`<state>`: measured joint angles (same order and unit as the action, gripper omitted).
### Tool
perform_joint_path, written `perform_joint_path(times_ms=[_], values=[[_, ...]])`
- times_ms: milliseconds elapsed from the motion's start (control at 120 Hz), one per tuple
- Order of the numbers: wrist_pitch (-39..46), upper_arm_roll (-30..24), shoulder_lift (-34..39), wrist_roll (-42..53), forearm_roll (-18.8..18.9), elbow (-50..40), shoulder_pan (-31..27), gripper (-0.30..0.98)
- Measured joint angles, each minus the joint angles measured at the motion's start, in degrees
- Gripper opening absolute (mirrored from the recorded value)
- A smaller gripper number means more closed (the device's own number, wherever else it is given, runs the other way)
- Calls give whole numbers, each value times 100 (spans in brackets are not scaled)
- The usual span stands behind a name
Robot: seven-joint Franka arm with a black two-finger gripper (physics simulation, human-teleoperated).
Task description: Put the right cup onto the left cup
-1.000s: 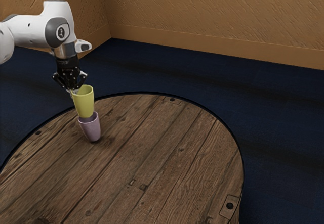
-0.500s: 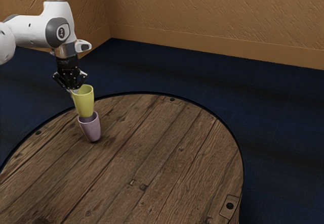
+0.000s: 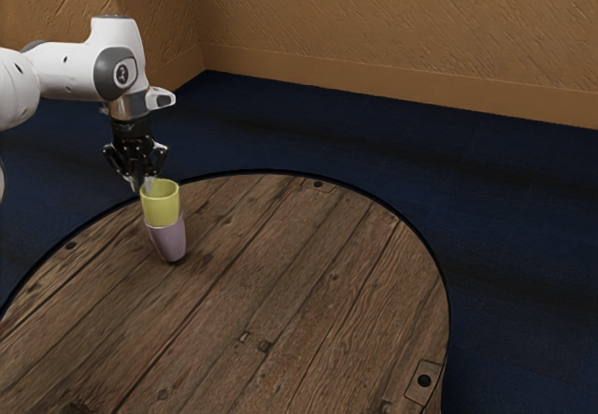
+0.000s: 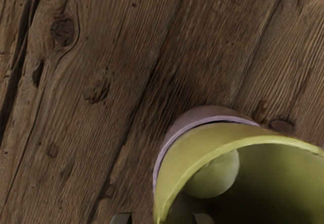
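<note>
(a) Showed, at largest scale, dark blue floor (image 3: pixel 505 208) beyond round wooden desk (image 3: pixel 308 283), w/ both cups stacked near desk edge. (b) Reached in from ext. view's left: white arm incl. wrist, bent downward over stack. (c) Ended in black hand (image 3: pixel 141 187) at stack's top, spread rather than pinching, w/ one fingertip (image 4: pixel 121 218) outside yellow cup (image 3: pixel 162 210) and the other inside its mouth; wall betw. the two, w/ visible gaps, so judged released. (d) Found yellow cup (task's moving pc.) seated in pink cup (image 3: pixel 170 242), lower part nested, upper part incl. full rim (image 4: pixel 273 139) standing above. (e) Set pink cup on desk as base, approx. upright, w/ lip close around yellow wall in wrist view. (f) Judged placement done, i.e. approx. all of task; left only clearing of hand, best straight up, w/ fingertips kept off wall. (g) Noted risk: inner fingertip possibly catching rim on exit, thus tipping or lifting yellow cup.
</note>
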<state>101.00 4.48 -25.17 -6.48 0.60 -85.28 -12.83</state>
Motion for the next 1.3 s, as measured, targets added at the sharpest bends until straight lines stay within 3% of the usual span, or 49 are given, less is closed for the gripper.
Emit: perform_joint_path(times_ms=[167, 392, 908, 1300], values=[[14, -37, 312, 44, -17, -32, 21, 45], [-464, -320, 1227, 132, -28, -44, 91, 60], [-2689, -1113, 1460, 179, 211, 1511, 92, 68], [-2259, -1134, 2185, 160, 228, 603, 127, 69]])
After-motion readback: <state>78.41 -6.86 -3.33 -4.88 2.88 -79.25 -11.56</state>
